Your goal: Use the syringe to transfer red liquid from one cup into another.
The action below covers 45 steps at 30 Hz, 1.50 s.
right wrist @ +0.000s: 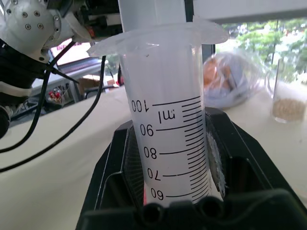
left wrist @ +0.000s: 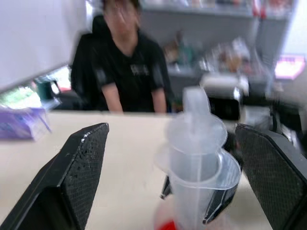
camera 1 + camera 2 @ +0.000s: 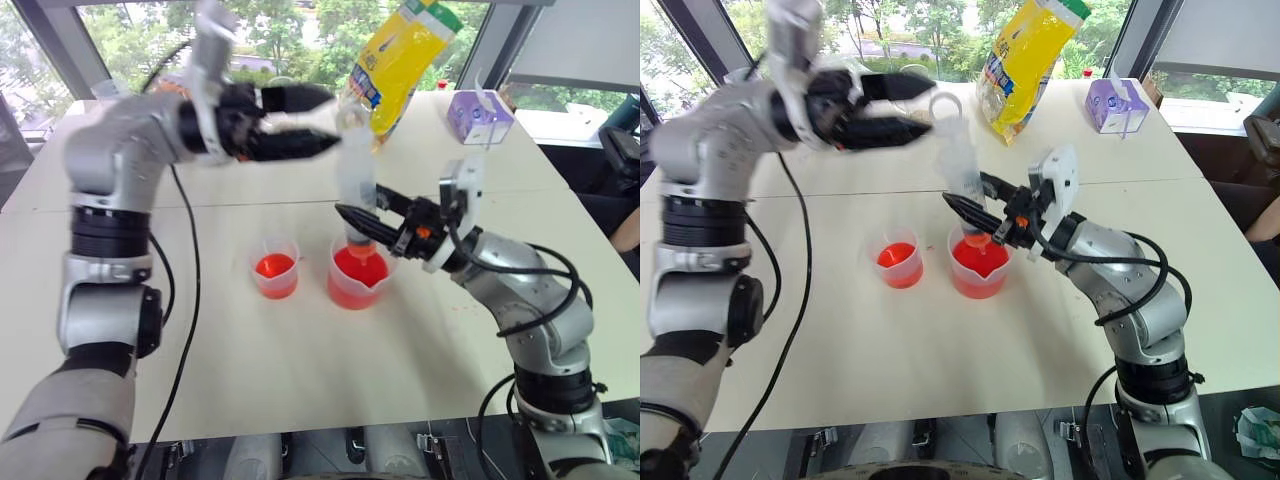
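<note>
Clear plastic syringe point(image 3: 962, 160) sits clamped in our right gripper point(image 3: 978, 218) above the beaker point(image 3: 978, 268); left gripper point(image 3: 902, 106) gapes empty, so tilting risks drips.

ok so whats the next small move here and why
Probably bring the left gripper to the plunger top. The right gripper already clamps the syringe upright, tip at the red liquid in the wide beaker, and the left fingers stand open just short of the plunger, so gripping it would let it push the liquid out.
</note>
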Motion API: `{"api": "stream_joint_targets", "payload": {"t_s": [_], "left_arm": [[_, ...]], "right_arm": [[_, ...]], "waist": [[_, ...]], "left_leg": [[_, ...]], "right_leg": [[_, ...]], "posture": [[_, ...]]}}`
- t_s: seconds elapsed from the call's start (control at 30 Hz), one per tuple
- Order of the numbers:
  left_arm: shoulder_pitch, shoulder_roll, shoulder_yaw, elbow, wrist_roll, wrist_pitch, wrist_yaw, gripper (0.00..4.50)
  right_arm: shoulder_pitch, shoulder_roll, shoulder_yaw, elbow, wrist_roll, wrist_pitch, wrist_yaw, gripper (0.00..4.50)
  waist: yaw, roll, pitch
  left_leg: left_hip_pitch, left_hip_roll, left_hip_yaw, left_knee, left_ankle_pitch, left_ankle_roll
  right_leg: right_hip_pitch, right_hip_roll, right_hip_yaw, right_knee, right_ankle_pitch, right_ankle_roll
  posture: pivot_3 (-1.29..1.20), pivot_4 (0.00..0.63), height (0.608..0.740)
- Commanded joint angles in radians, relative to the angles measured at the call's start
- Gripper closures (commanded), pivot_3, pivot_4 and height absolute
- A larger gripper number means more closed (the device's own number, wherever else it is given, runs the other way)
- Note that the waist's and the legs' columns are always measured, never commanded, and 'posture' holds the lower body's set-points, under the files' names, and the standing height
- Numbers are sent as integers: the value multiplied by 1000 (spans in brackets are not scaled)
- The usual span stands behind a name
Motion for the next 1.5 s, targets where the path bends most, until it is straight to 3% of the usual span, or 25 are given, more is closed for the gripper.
{"api": "stream_joint_targets", "payload": {"t_s": [0.03,0.23,0.47,0.8,1.1,1.2,1.33,1.43,1.5], "left_arm": [[-43,50,96,-4,-63,50,37,111],[-66,115,172,-21,-115,98,100,111],[-16,173,179,-125,-149,137,138,111],[149,255,71,-277,-104,118,105,111],[167,252,36,-249,-67,83,98,111],[161,250,40,-240,-72,84,101,877],[167,250,41,-242,-79,89,106,2719],[183,256,25,-257,-71,82,93,4361],[195,257,12,-273,-67,75,78,4476]], "right_arm": [[-108,43,-12,17,52,-5,-8,3090],[-267,183,33,179,90,-26,31,3090],[-259,297,141,401,-18,-172,150,3090],[-180,321,204,460,-103,-254,225,3090],[-169,329,209,452,-131,-263,224,3090],[-164,332,211,450,-135,-265,225,3090],[-157,332,215,444,-141,-264,229,3090],[-161,336,216,445,-144,-266,229,3090],[-168,339,213,443,-144,-266,227,3090]], "waist": [[4,0,0],[6,0,0],[4,0,0],[2,0,0],[3,0,0],[3,0,0],[4,0,0],[4,0,0],[3,0,0]], "left_leg": [[0,0,0,0,0,0],[0,0,0,0,0,-1],[0,0,0,0,0,-1],[0,0,0,0,1,-1],[0,0,0,0,1,-2],[0,0,0,0,1,-2],[0,0,0,0,1,-2],[0,0,0,0,1,-2],[0,0,0,0,1,-2]], "right_leg": [[0,0,0,0,0,0],[0,-2,0,2,0,0],[0,-2,0,1,0,0],[0,-2,0,2,0,0],[0,-1,0,2,0,0],[0,-1,0,2,0,0],[0,-1,0,2,0,0],[0,-1,0,2,0,0],[0,-1,0,2,0,0]], "posture": [[0,150,740],[0,150,740],[0,150,740],[0,150,740],[0,150,740],[0,150,740],[0,150,740],[0,150,740],[0,150,740]]}}
